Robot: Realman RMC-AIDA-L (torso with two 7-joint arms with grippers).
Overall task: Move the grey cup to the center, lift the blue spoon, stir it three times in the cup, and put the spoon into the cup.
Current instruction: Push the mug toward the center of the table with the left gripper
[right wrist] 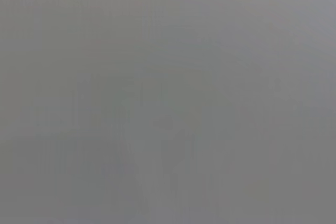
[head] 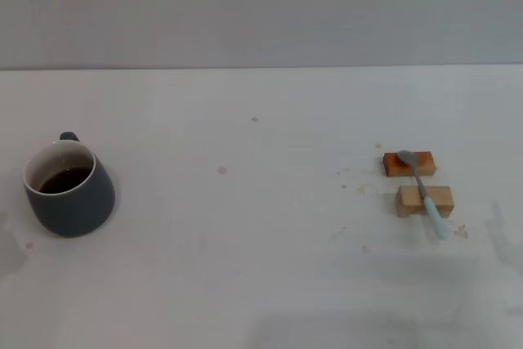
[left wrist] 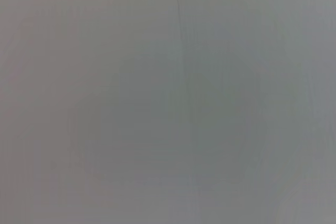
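Note:
The grey cup (head: pixel 71 190) stands upright at the left of the white table in the head view, its handle toward the back, dark brown liquid inside. The blue spoon (head: pixel 424 192) lies at the right, resting across two small wooden blocks, its metal bowl on the far block and its pale blue handle pointing toward the front. Neither gripper shows in the head view. Both wrist views show only a plain grey surface, with no cup, spoon or fingers.
The two wooden blocks (head: pixel 409 163) (head: pixel 413 202) sit one behind the other under the spoon, with small crumbs around them. The white table (head: pixel 261 243) runs back to a grey wall. A few small specks mark the table's middle.

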